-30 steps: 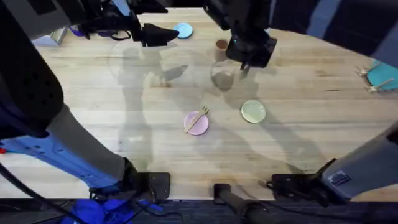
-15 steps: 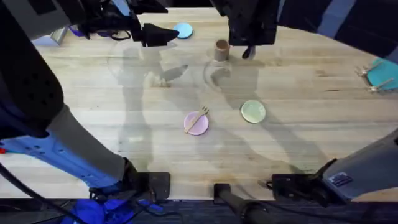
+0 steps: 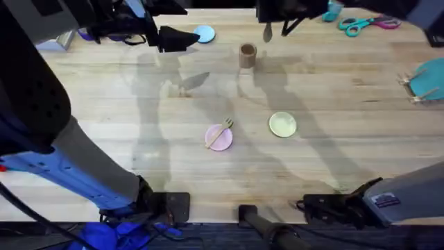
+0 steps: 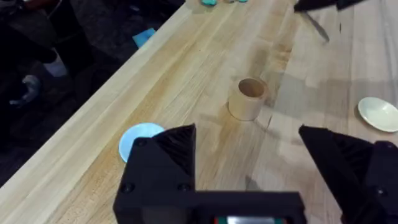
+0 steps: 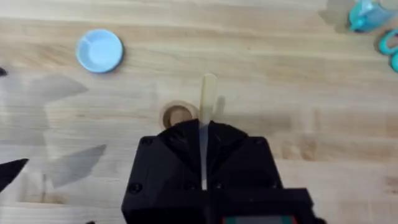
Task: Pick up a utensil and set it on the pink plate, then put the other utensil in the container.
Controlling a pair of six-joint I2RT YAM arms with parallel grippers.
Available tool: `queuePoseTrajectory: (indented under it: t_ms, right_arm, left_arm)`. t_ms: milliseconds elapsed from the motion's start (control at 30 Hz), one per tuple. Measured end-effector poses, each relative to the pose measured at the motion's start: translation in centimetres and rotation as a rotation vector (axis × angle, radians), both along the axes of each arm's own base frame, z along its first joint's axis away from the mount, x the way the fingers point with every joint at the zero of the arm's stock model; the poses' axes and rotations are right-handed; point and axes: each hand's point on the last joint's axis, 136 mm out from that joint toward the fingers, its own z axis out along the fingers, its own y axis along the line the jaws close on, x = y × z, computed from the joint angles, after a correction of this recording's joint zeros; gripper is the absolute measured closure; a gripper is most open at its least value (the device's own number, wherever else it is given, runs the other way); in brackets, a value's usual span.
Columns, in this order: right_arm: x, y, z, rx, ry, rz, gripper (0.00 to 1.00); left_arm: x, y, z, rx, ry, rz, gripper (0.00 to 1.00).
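Carrying knife point(image 5: 207, 93): right tool point(image 5: 203, 149) clamped on handle, raised above cup point(image 3: 247, 55). Centre blade over cup mouth, lower, then release. Fork point(image 3: 222, 129) on plate point(image 3: 219, 138). Left tool point(image 4: 249, 155) spread, empty.

The right arm reached far across the table from its base at the lower right, its gripper point(image 3: 272, 26) raised high at the far edge with the 2 black fingers point(image 5: 231, 140) clamped flat on the handle of the wooden knife point(image 5: 207, 99), whose blade pointed out past the fingertips. The left arm stretched from the lower left to the far left side, its gripper point(image 3: 182, 38) pointing toward the table's middle. Its 2 fingers point(image 4: 177, 143) stood well apart with nothing between them.
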Motion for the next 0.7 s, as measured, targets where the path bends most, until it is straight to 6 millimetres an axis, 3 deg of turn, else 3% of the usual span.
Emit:
queuePoseTrajectory:
  t_ms: [267,700]
  right_arm:
    - [0.0,-1.4,3.6,0.07,-0.044,0.12,0.968]
    - [-4.8,-7.5,5.4,0.077,0.062,0.086,0.967]
  left_arm:
    - [0.0,0.0,0.0,0.0,0.0,0.0,0.008]
    - [0.0,0.0,0.0,0.001,-0.003,0.0,0.008]
